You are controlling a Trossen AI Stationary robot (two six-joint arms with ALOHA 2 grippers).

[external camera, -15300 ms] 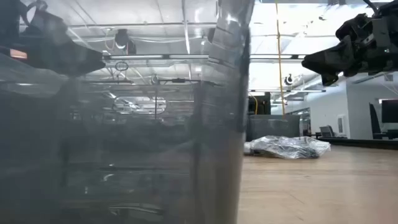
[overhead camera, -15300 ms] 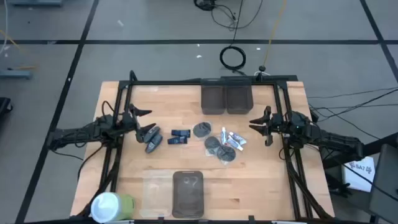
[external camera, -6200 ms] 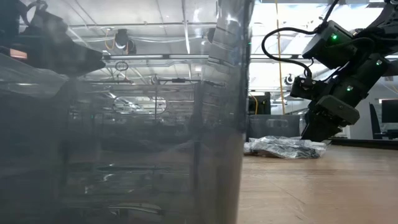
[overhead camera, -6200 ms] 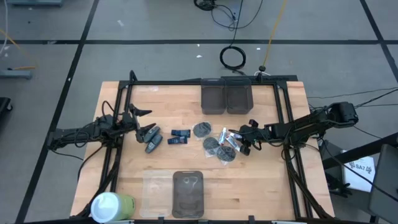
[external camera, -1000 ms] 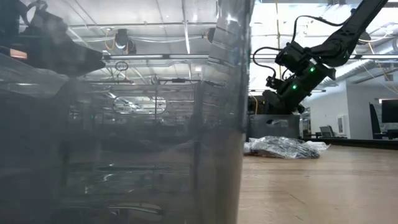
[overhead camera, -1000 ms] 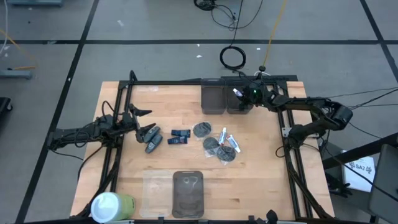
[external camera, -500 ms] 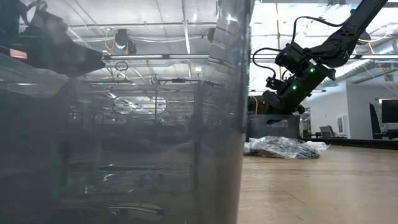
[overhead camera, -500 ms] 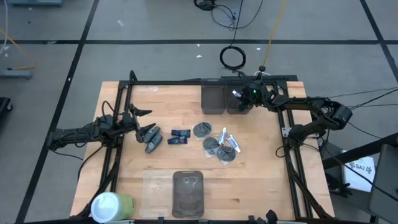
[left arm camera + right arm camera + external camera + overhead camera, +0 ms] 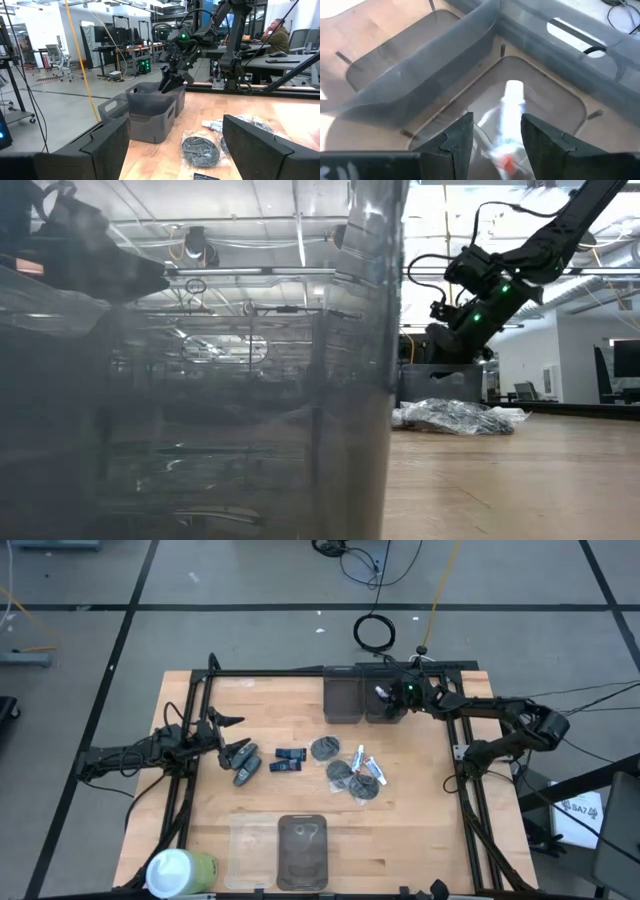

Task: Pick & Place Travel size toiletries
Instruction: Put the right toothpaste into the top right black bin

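Note:
My right gripper (image 9: pixel 383 693) hangs over the right one of two dark bins (image 9: pixel 386 708) at the table's far edge, slanting down into it, fingers apart. A white tube with a red mark (image 9: pixel 509 117), in clear wrap, shows between those fingers above the bin's floor (image 9: pixel 555 107). Other travel size toiletries lie mid-table: round dark packets (image 9: pixel 324 748), white tubes (image 9: pixel 372 768), dark blue packs (image 9: pixel 290 759) and grey bottles (image 9: pixel 246 766). My left gripper (image 9: pixel 236 736) waits open at the table's left side, pointing level. My right gripper has its fingers (image 9: pixel 456 137) on either side of the tube's lower end (image 9: pixel 504 159), coming slantwise from above. The tube lies along them, cap (image 9: pixel 514 89) pointing away. Whether they touch the tube or its wrap, I cannot tell.
A second dark bin (image 9: pixel 342 700) stands left of the first. At the near edge are another dark bin (image 9: pixel 303 848), which fills the left half of the low view, a clear lid (image 9: pixel 250 845) and a white-and-green cylinder (image 9: pixel 178 872). A person (image 9: pixel 278 36) sits far behind the table.

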